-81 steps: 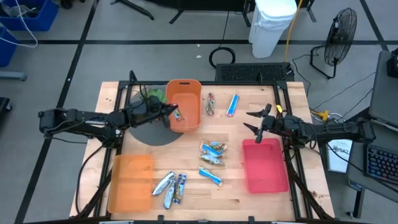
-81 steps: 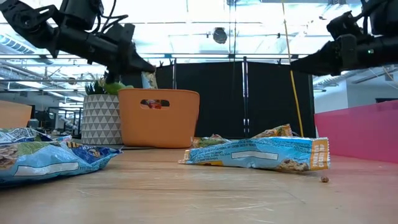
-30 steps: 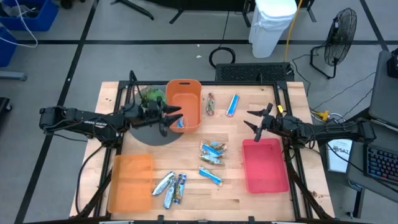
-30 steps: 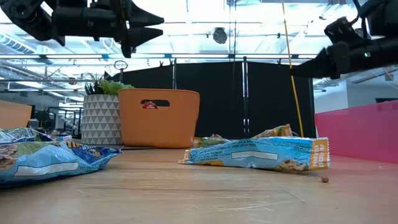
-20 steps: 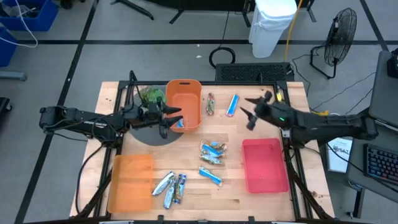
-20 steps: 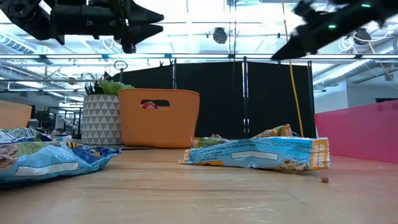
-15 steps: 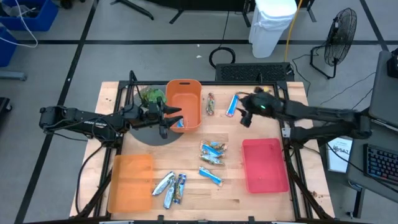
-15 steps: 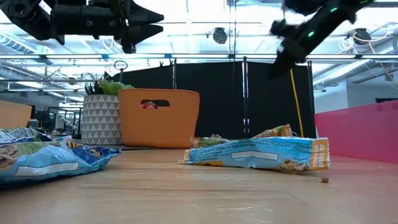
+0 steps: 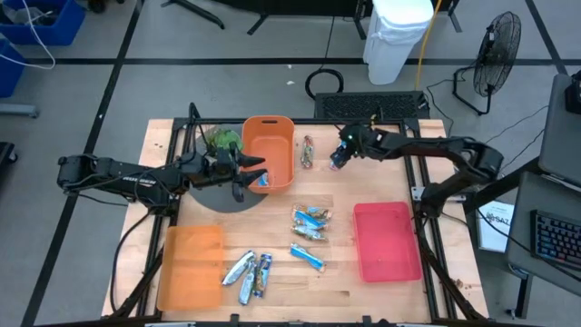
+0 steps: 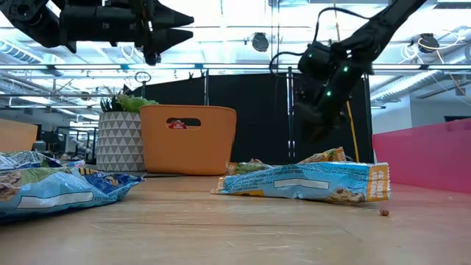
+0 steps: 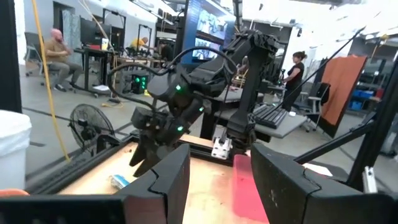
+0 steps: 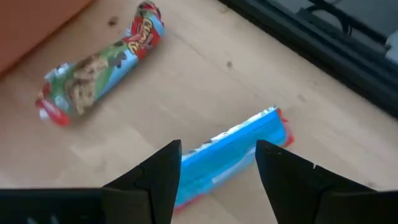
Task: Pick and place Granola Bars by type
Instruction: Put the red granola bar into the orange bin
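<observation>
A bright blue granola bar [image 12: 239,144] lies flat on the wood near the table's far edge [image 9: 342,147]. My right gripper [image 12: 217,168] hangs over it, pointing down, open, with one finger on either side of the bar's middle; I see no touch. A green and red bar [image 12: 99,71] lies just left of it [image 9: 308,152]. My left gripper [image 9: 254,175] stands open and empty, high beside the tall orange bin [image 9: 269,145], in which one bar [image 9: 262,180] lies. More bars lie mid-table [image 9: 310,222] and near the front [image 9: 250,271].
A flat orange tray [image 9: 191,263] sits front left and a pink tray [image 9: 386,241] front right. A potted plant [image 9: 218,141] and a dark round mat [image 9: 218,193] lie under my left arm. People sit and stand in the room beyond.
My right gripper has swung from above the pink tray's far edge toward the table's far edge and left, tipped to point down, and come down over the blue bar. The bar my left gripper held now lies in the tall orange bin; the other bars have not moved.
</observation>
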`<action>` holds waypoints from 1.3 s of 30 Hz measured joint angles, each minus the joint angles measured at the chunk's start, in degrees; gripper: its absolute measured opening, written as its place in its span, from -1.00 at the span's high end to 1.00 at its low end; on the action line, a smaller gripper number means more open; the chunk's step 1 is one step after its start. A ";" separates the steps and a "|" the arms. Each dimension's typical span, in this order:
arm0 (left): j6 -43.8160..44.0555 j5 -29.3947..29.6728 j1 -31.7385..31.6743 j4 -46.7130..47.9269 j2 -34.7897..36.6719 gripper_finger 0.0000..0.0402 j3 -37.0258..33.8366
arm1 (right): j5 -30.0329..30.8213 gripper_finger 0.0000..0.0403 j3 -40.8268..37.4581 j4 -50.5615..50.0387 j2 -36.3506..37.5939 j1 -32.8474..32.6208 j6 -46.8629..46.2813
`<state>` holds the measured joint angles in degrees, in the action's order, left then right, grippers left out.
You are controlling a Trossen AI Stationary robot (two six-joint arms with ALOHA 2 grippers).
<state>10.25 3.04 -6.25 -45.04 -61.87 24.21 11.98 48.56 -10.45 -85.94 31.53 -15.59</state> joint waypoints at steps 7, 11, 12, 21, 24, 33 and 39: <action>3.42 -0.03 0.03 0.11 0.00 0.14 0.00 | -3.05 0.02 0.02 8.41 -3.97 -2.19 -4.12; 3.44 -0.01 0.05 0.11 0.00 0.14 0.00 | -8.75 0.03 0.04 20.62 -5.64 -5.98 -0.07; 3.46 -0.01 0.05 0.11 0.00 0.14 0.00 | -9.23 0.03 0.04 23.04 -6.17 -7.05 2.09; 3.55 -0.03 0.05 0.35 0.00 0.14 0.00 | -11.39 0.87 6.20 25.10 -17.14 -10.72 12.71; 3.55 -0.04 0.05 0.49 0.00 0.14 0.00 | -10.71 0.95 9.11 25.41 -20.54 -11.18 14.78; 3.55 -0.03 0.08 1.64 0.00 0.14 0.00 | -2.62 1.00 14.74 17.39 -24.00 -9.46 17.16; 3.53 -0.03 0.08 1.99 0.00 0.14 0.00 | -3.74 1.00 14.80 6.61 -22.38 -7.32 14.83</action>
<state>13.78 3.01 -6.17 -43.05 -61.87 24.21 8.24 63.35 -3.84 -108.32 24.21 -0.76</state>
